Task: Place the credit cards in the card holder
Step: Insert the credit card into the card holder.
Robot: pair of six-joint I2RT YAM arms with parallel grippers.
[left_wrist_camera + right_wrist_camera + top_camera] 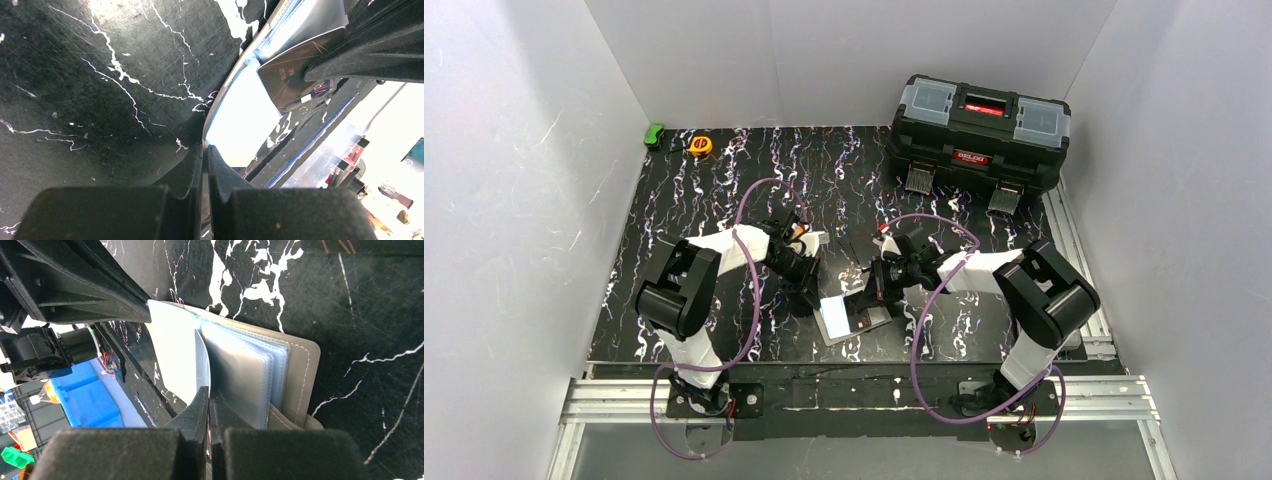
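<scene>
The taupe card holder [852, 320] lies open on the black marbled table between the arms. Its clear pockets [250, 375] and stitched cover [305, 375] show in the right wrist view. My left gripper [812, 292] [205, 147] is shut on the thin edge of the holder's bright white leaf [240, 120] and holds it raised. My right gripper [876, 292] [209, 392] is shut on a thin credit card [202, 360] standing on edge against the pockets. From the left wrist view that card looks dark with print [295, 70]. I cannot make out other cards.
A black toolbox [979, 130] stands at the back right. A yellow tape measure [701, 146] and a small green object [654, 135] lie at the back left. Metal rails [864, 395] run along the near edge. White walls enclose the table.
</scene>
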